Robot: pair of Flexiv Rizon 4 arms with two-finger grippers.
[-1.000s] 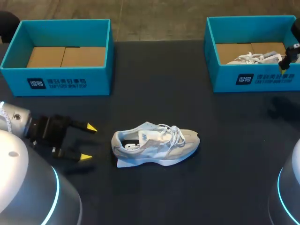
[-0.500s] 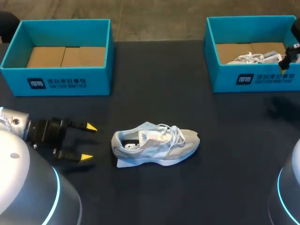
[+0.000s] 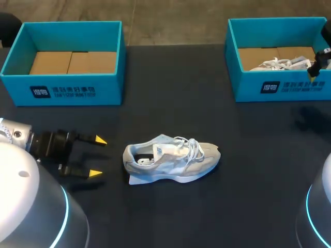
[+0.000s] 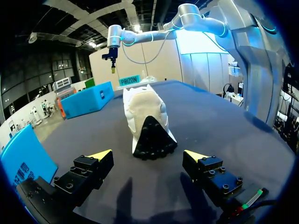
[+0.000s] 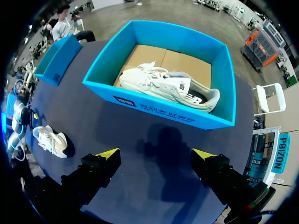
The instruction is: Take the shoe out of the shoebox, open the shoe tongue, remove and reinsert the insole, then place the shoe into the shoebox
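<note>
Head view: pale mesh shoe [image 3: 170,157] out on the dark table [image 3: 222,206], both grippers spread wide.
Open tabletop lies all round the shoe. The left gripper [image 3: 98,156] sits near its heel, fingers apart, touching nothing. Two teal card boxes stand at the far edge: the left shoebox [image 3: 62,93] shows only its brown floor, and the right shoebox [image 3: 282,88] holds a second white shoe [image 3: 279,63]. Only the left wrist view shows the black studded heel sole [image 4: 150,140]. The right wrist view shows the right gripper [image 5: 155,154] open above the table in front of the right shoebox.
</note>
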